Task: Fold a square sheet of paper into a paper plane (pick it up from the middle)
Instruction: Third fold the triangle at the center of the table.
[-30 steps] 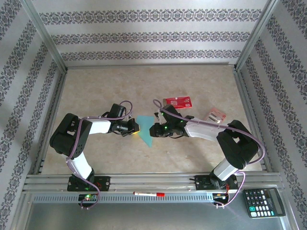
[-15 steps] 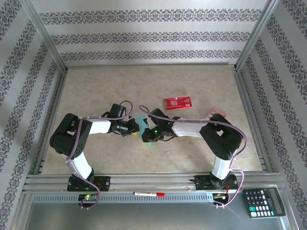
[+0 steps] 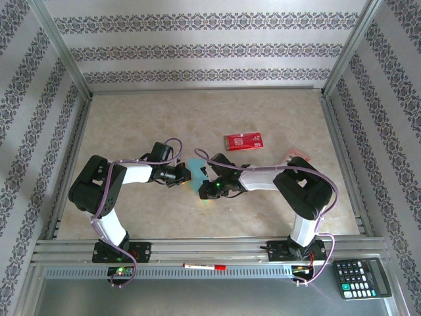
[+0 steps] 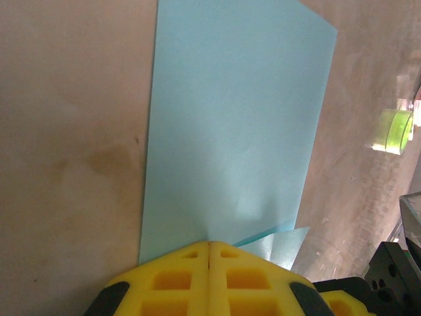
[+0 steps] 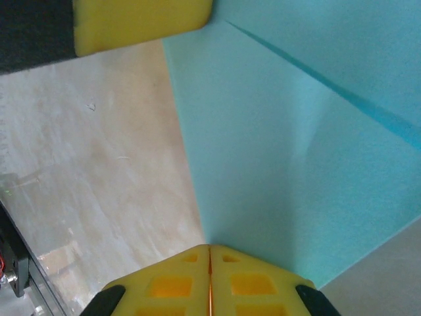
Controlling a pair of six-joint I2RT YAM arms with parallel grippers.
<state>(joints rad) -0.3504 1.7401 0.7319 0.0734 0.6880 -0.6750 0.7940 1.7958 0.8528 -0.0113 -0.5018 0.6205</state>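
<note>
The left gripper is pressing its yellow fingers together on the near edge of the light-blue sheet of paper, with no gap showing between the jaws. From that grip the sheet is stretching away as a tall folded panel over the tan table. A second layer is peeking out just to the right of the fingertips.

The right gripper is likewise clamping shut on the paper, biting it where two edges are narrowing to a point. Seen from the right wrist, a dark crease is running diagonally across the sheet. One yellow finger of the left gripper is reaching in at the top left, touching the paper's edge.

From above, the two grippers are meeting tip to tip near the middle of the table, and the paper is showing between them and partly under them. A small translucent green ring is showing off to the sheet's right.

A red packet is lying farther back on the table, apart from the paper. A calculator and a red-and-white pen are resting on the metal ledge in front of the arm bases.
</note>
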